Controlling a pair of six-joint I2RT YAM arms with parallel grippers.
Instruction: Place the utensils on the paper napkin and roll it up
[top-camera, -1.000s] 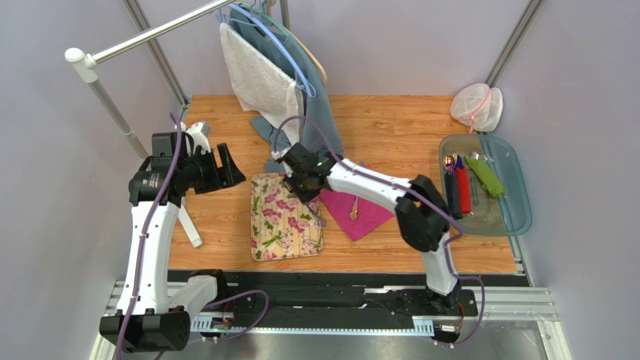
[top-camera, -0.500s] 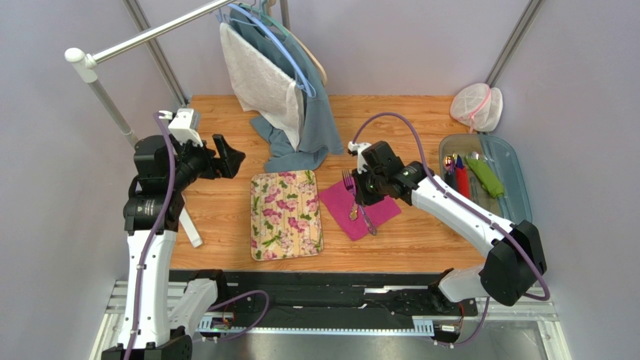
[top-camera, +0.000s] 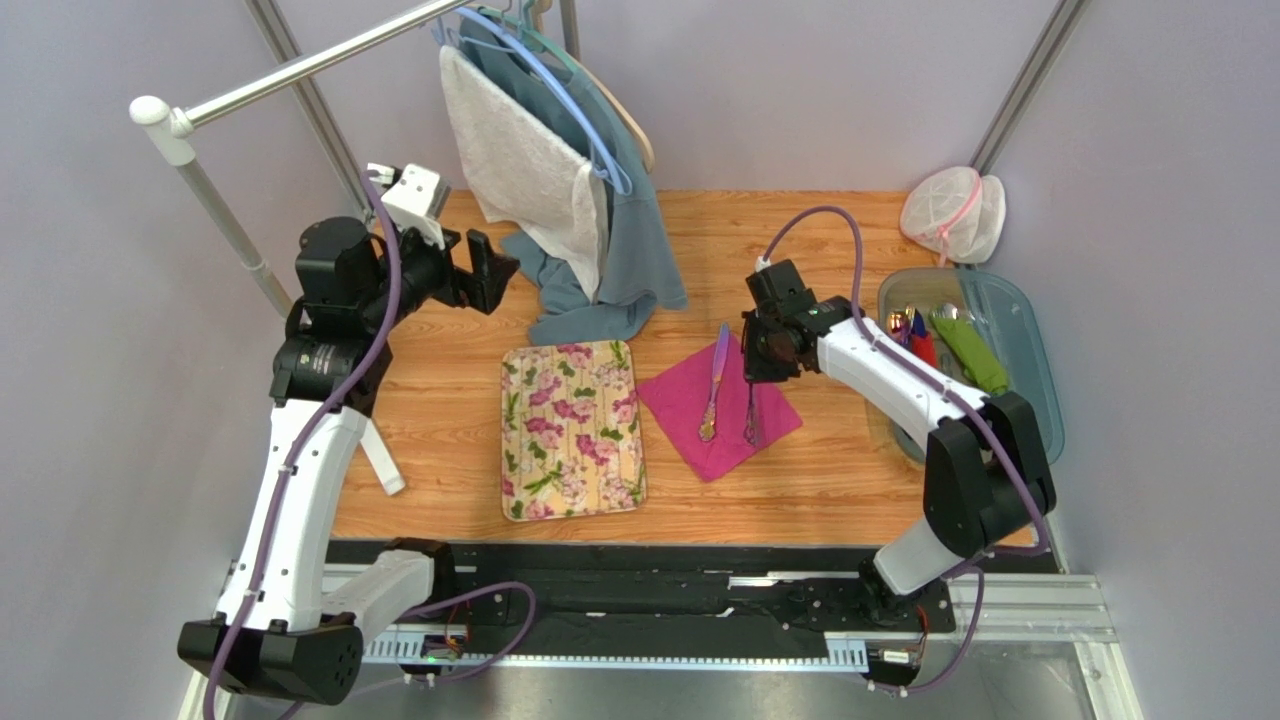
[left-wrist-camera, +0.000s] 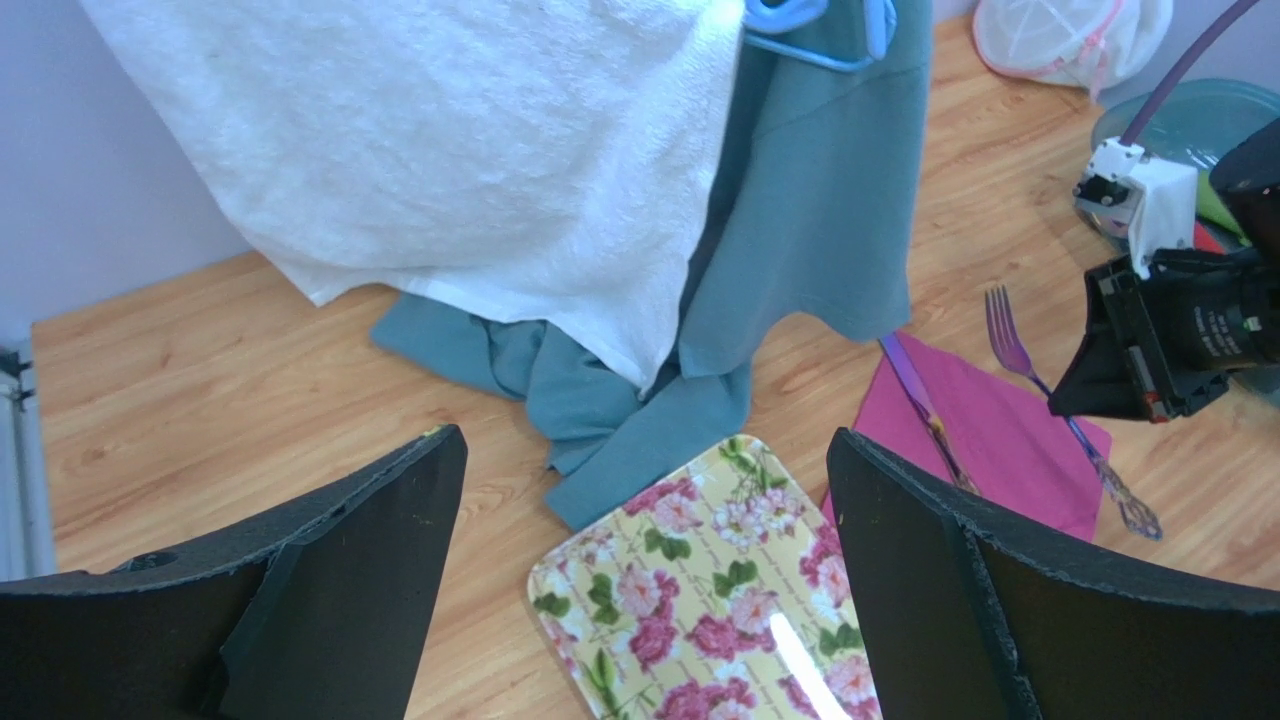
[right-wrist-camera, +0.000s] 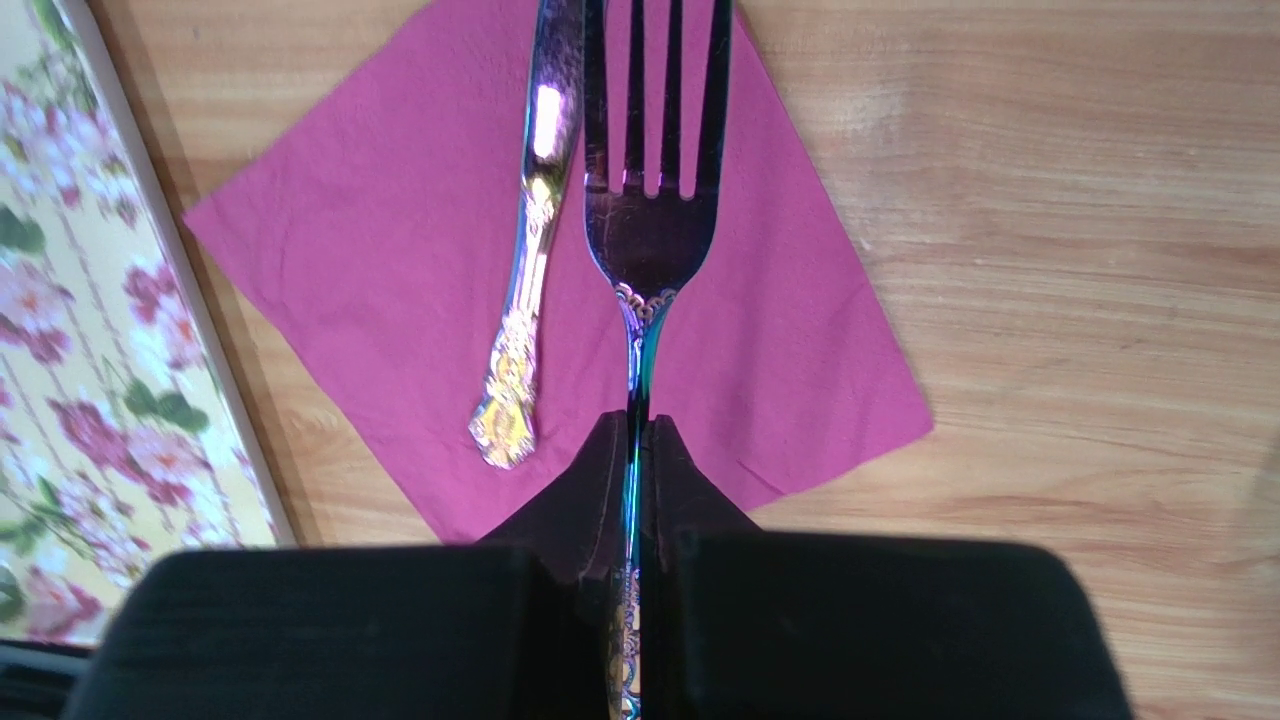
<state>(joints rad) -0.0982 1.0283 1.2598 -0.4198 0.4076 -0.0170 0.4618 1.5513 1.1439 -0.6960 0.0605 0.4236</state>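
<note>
Wooden tabletop bore the pink napkin, knife on it; my right gripper pinched the fork over it, left gripper gaped idle. Next, I judged: lower, release.

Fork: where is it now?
Right wrist view: the fork is pinched in the right claw, over the paper napkin, just right of the knife.
</note>
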